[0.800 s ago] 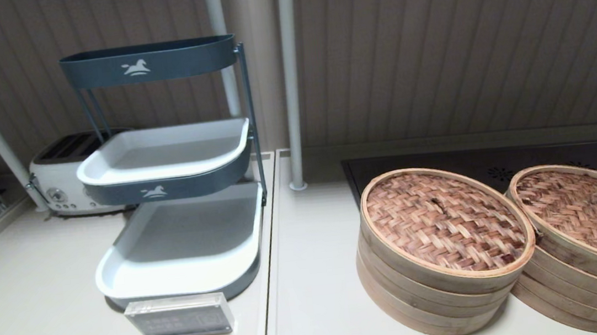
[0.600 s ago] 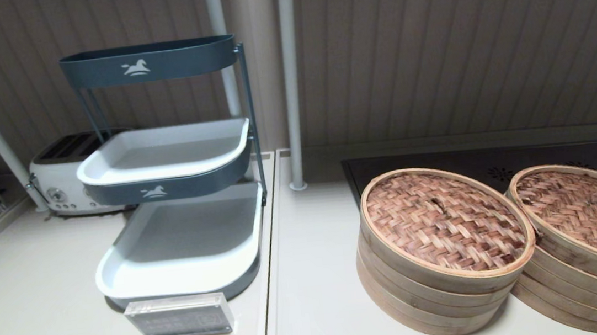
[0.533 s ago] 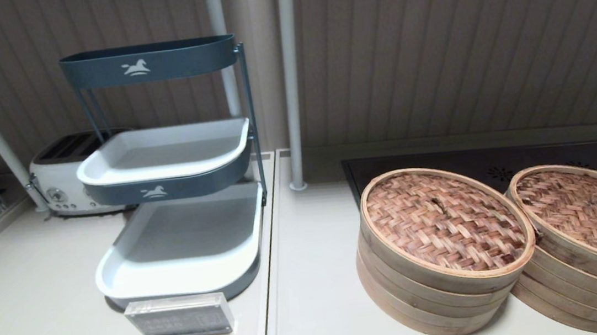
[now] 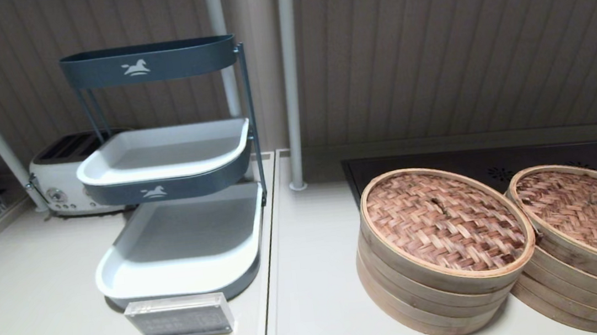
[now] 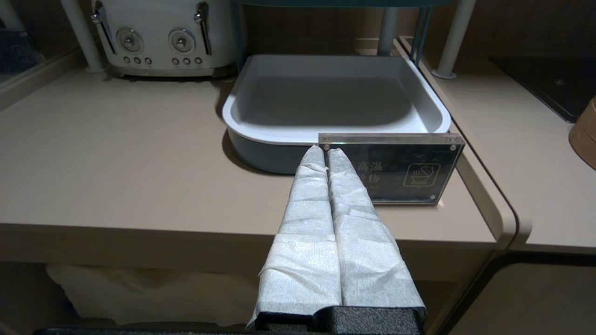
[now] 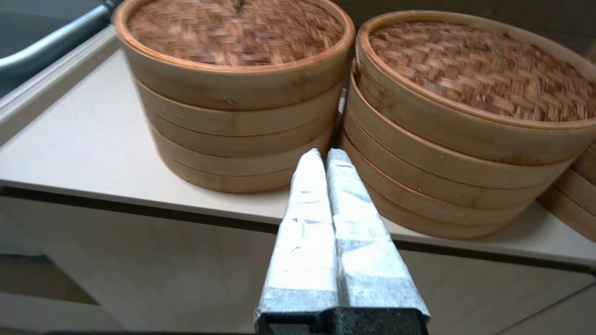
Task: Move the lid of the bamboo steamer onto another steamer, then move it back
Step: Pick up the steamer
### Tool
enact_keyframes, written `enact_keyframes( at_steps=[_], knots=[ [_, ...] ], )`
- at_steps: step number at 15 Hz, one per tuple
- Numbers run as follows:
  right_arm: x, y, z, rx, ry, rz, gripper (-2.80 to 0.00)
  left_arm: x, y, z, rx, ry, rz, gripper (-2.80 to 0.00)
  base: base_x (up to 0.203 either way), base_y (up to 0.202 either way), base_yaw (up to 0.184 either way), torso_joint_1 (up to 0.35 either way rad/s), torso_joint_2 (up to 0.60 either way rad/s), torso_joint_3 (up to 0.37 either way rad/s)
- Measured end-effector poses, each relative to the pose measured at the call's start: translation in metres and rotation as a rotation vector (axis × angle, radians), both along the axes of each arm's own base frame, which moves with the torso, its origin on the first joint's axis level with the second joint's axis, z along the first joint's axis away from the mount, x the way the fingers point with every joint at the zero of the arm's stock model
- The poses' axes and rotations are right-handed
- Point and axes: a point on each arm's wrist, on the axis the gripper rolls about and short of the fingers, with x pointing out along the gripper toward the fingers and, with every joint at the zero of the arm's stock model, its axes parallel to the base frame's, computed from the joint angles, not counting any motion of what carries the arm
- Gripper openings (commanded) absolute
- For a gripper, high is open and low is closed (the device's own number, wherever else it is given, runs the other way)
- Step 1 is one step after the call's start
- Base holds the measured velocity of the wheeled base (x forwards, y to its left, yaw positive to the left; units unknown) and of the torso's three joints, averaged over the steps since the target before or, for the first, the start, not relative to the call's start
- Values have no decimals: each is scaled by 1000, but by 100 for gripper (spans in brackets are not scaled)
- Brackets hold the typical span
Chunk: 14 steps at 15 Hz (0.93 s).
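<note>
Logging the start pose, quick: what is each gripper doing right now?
Left gripper: shut, empty, before the counter's edge by the sign.
Right gripper: shut, empty, short of the two steamers.

bare counter [image 4: 315, 276] left of steamers, rack [image 4: 169, 203] beyond

The bamboo steamer lid [image 4: 444, 220] sits on the left stack, another steamer [image 4: 592, 270] touching its right.
</note>
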Motion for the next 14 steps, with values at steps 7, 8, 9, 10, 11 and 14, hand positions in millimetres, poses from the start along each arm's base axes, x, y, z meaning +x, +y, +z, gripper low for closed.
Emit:
enact_keyframes(
  at_steps=[7,8,9,10,11,14],
  knots=[
    [-14,2,91,36,-7,66,-280,0,0,0,0,0,0,-280,0,0,0,0,0,0],
    [-8,2,109,56,5,68,-280,0,0,0,0,0,0,-280,0,0,0,0,0,0],
    [0,1,129,73,15,68,-280,0,0,0,0,0,0,-280,0,0,0,0,0,0],
    [12,1,148,88,35,68,-280,0,0,0,0,0,0,-280,0,0,0,0,0,0],
    [26,1,165,99,58,68,-280,0,0,0,1,0,0,-280,0,0,0,0,0,0],
    [77,1,204,117,185,63,-280,0,0,0,0,0,0,-280,0,0,0,0,0,0]
  ],
)
